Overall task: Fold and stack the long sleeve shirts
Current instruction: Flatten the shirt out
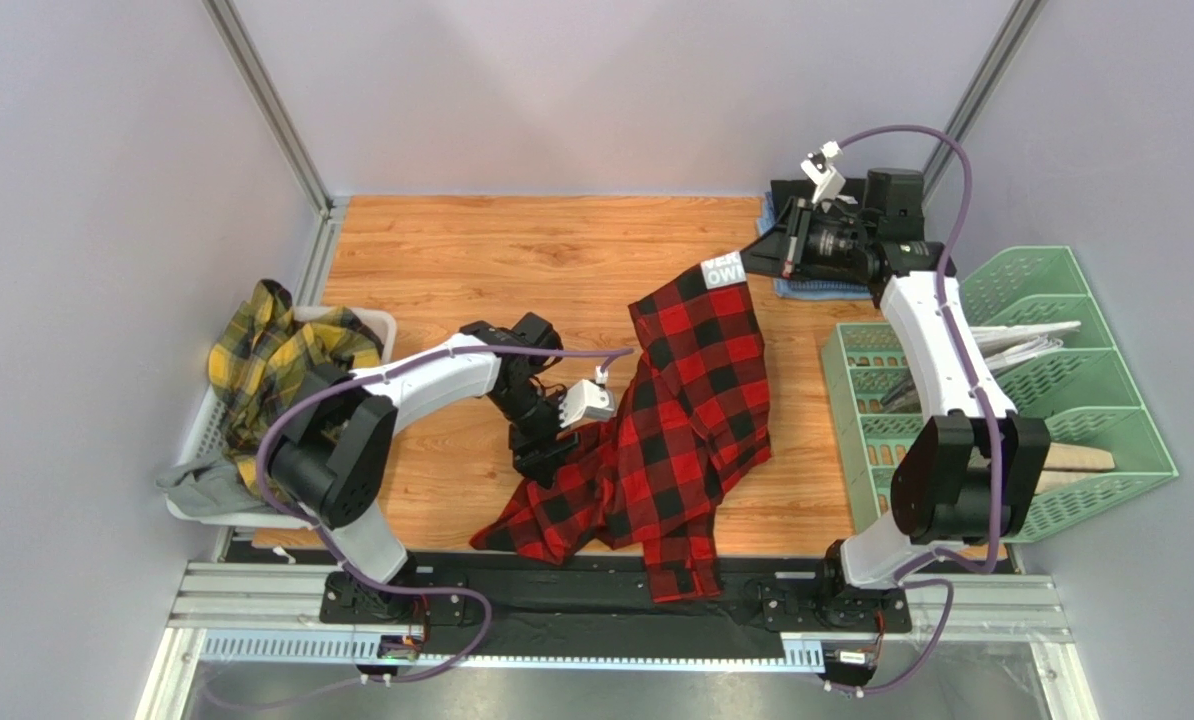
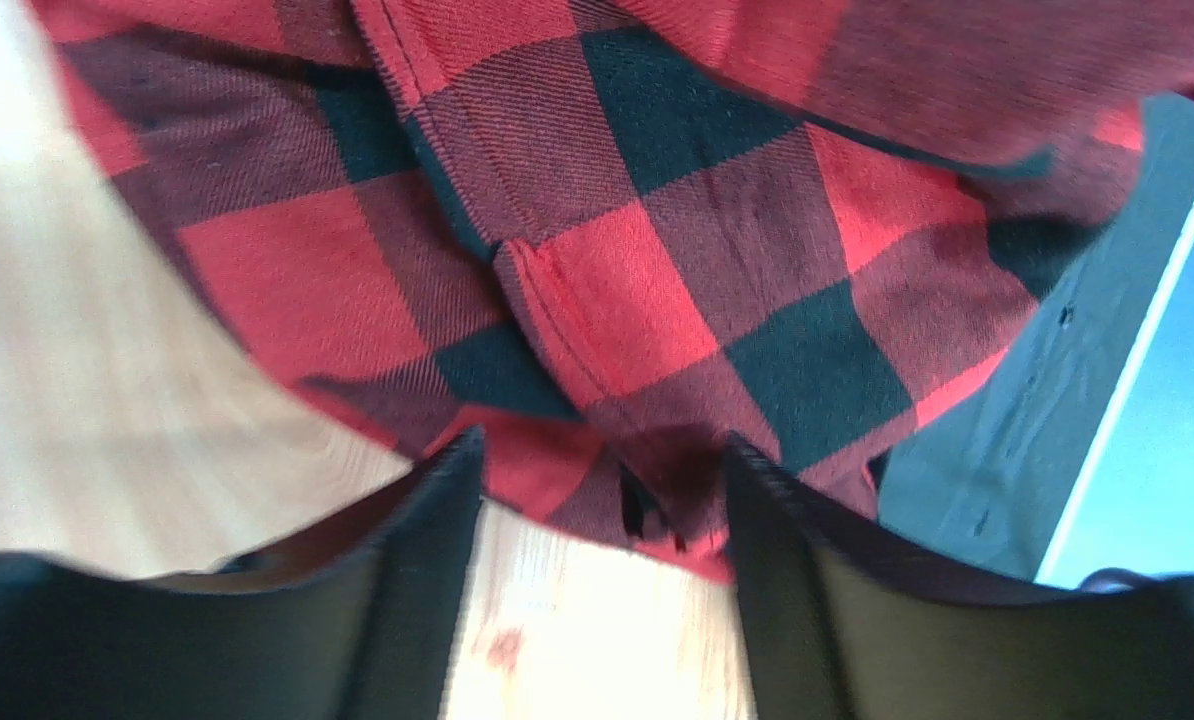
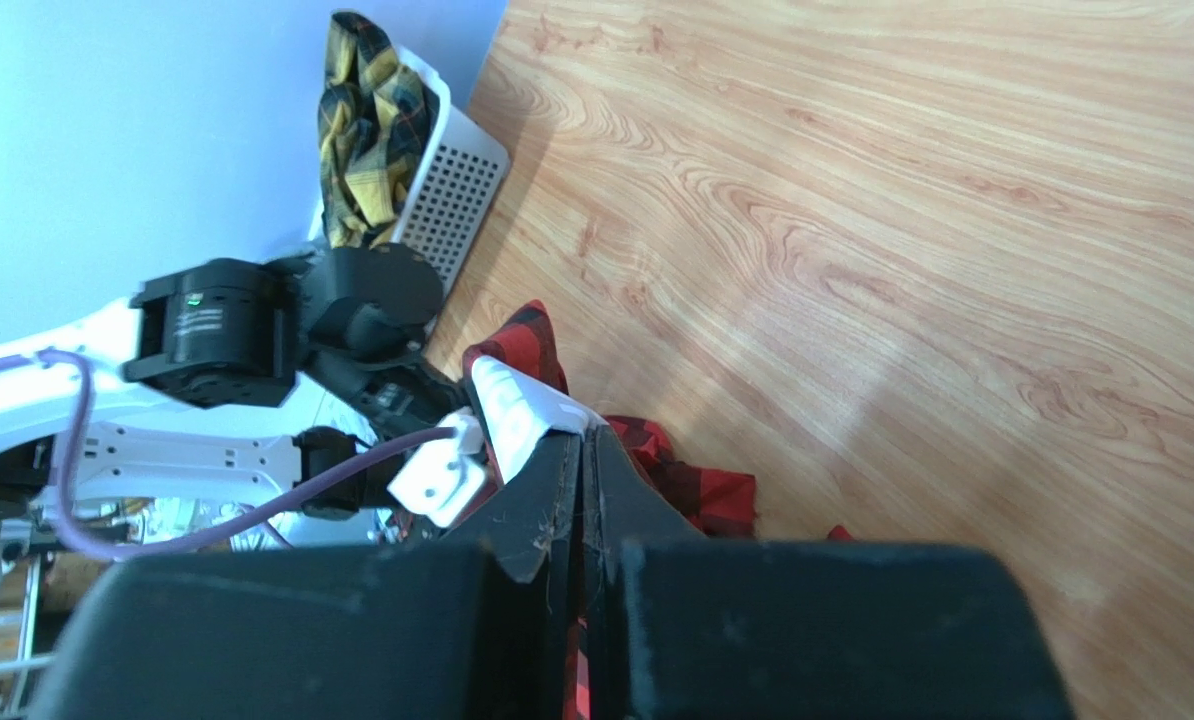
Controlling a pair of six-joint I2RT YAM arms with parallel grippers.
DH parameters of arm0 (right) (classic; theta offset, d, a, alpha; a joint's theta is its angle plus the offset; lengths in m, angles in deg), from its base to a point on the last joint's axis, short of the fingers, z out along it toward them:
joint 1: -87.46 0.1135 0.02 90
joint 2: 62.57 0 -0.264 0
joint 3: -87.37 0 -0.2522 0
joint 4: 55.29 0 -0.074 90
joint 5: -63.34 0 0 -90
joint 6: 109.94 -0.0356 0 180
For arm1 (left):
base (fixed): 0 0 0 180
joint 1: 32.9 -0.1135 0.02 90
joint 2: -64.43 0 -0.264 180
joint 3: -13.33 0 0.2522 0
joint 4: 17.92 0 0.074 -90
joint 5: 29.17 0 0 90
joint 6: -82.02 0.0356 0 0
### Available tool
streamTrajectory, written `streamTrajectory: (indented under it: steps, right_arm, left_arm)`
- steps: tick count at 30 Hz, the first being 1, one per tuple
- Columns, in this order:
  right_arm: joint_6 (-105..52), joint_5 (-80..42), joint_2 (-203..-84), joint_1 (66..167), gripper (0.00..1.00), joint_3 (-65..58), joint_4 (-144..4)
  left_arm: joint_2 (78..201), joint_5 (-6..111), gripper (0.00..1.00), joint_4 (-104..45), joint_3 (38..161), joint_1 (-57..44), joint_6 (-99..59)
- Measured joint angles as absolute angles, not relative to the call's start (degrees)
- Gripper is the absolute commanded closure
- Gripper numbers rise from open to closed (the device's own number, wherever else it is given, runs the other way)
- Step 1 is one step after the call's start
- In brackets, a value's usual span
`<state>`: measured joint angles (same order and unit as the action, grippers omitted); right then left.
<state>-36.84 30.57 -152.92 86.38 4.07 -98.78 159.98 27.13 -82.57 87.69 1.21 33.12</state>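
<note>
The red-and-black check shirt (image 1: 693,405) stretches on a slant across mid-frame. Its lettered end is raised at upper right, where the right gripper (image 3: 585,450) is clamped shut, apparently on the cloth. The left gripper (image 2: 603,465) is nearer the bunched lower-left hem and gapes empty, with the hem just ahead. Bare table (image 1: 453,255) lies upper left.

Left arm (image 1: 415,378) and right arm (image 1: 931,342): white link shells, black joint housings. A purple cable (image 1: 276,435) loops along each arm. The left gripper (image 2: 603,600) has black fingers (image 2: 408,600). Bases share a black plate (image 1: 588,593).
</note>
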Motion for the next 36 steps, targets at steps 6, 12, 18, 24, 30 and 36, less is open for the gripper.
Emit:
streamTrajectory:
  steps: [6,12,18,24,30,36]
  right_arm:
    - [-38.0,31.0,-149.0,82.4,1.00,1.5,-99.2]
    - [-39.5,31.9,-145.6,78.0,1.00,0.7,-99.9]
    - [-40.5,32.5,-140.6,73.7,1.00,0.7,-100.0]
    - [-40.9,32.1,-139.5,73.3,1.00,1.5,-99.9]
    - [-38.7,31.2,-140.2,72.6,1.00,2.3,-102.0]
    - [-35.5,30.2,-140.6,72.5,1.00,2.3,-104.7]
  left_arm:
    - [163.8,25.1,1.00,-82.7,87.7,0.8,31.7]
    - [159.9,25.4,1.00,-90.6,95.3,-5.5,30.6]
    - [152.5,30.0,1.00,-95.6,115.5,-5.1,23.9]
    - [153.3,38.1,1.00,-94.5,116.0,6.6,17.5]
    - [159.1,47.1,0.97,-88.9,96.0,6.9,13.1]
    - [154.3,42.3,0.48,-89.6,88.0,6.7,13.7]
